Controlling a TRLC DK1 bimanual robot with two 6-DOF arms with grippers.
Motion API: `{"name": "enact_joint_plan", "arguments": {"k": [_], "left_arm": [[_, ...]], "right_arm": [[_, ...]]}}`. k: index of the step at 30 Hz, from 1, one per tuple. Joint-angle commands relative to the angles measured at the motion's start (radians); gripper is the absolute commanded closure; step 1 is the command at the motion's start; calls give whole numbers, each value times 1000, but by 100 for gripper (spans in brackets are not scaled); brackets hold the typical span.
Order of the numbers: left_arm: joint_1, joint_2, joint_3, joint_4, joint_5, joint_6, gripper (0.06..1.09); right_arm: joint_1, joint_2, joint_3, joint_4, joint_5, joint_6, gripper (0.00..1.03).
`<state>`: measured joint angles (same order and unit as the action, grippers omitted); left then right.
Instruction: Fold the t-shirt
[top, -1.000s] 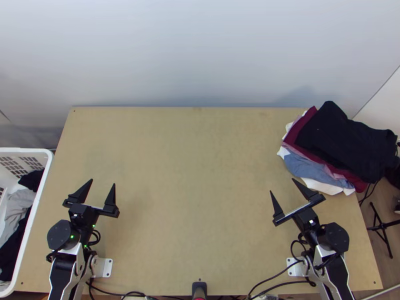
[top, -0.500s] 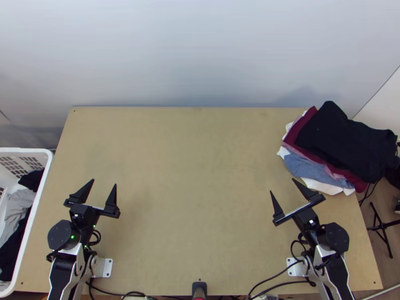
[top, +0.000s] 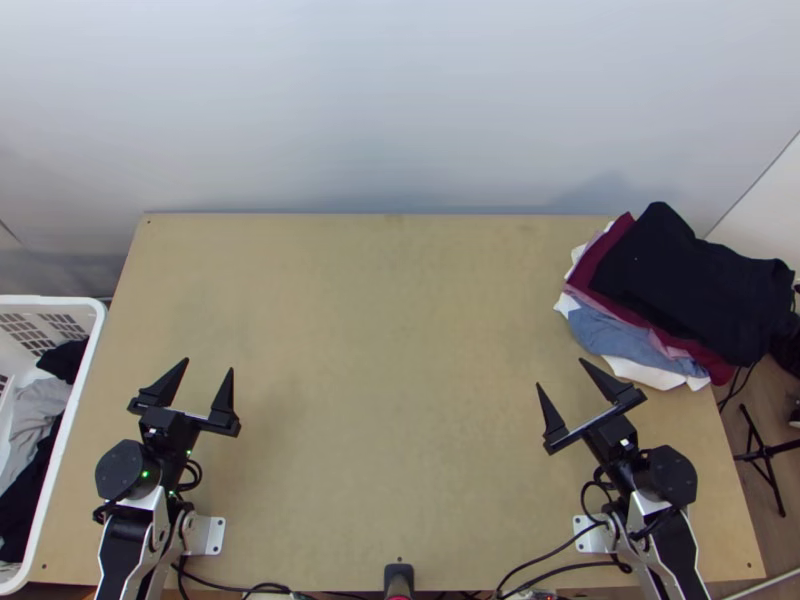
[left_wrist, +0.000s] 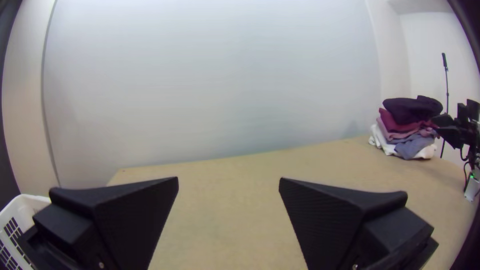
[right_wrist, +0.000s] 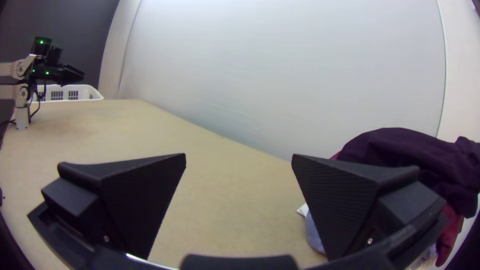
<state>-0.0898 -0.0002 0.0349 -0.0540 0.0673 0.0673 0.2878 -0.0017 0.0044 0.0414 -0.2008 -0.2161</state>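
Two flat fingers stand apart on the black left gripper (top: 208, 365), eight o'clock, and black right gripper (top: 560, 372), four o'clock; at three, an oblong black cloth garment (top: 690, 275) lies with its long axis running ten to four.

left arm (top: 124, 532): jaws wide apart, aimed forward | right arm (top: 668, 545): jaws wide apart, angled inward

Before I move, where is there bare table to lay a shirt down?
The widest bare patch is the middle of the wooden table, between the left gripper, right gripper, back wall and clothes stack. It runs on beyond the left gripper toward the laundry basket. Crowded: the far right corner, under the clothes stack, and the near edge, where cables run.
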Motion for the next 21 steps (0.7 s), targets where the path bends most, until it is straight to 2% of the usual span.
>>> {"name": "enact_joint_plan", "arguments": {"k": [1, 8, 12, 16, 19, 21], "left_arm": [[-37, 0, 0, -1, 2, -24, 10], [-62, 0, -10, 26, 0, -32, 10], [-68, -1, -6, 19, 2, -41, 10], [-71, -1, 3, -4, 14, -38, 10], [-65, -1, 10, -37, 77, -12, 10], [-48, -1, 31, -44, 81, -11, 10]], "right_arm": [[4, 0, 0, 0, 1, 11, 4], [24, -1, 0, 2, 1, 17, 4], [10, 0, 0, -2, 3, -58, 4], [1, -4, 3, 23, 12, -174, 4], [-24, -3, 14, 34, 6, -114, 4], [-27, 0, 25, 22, 6, -89, 4]]}}
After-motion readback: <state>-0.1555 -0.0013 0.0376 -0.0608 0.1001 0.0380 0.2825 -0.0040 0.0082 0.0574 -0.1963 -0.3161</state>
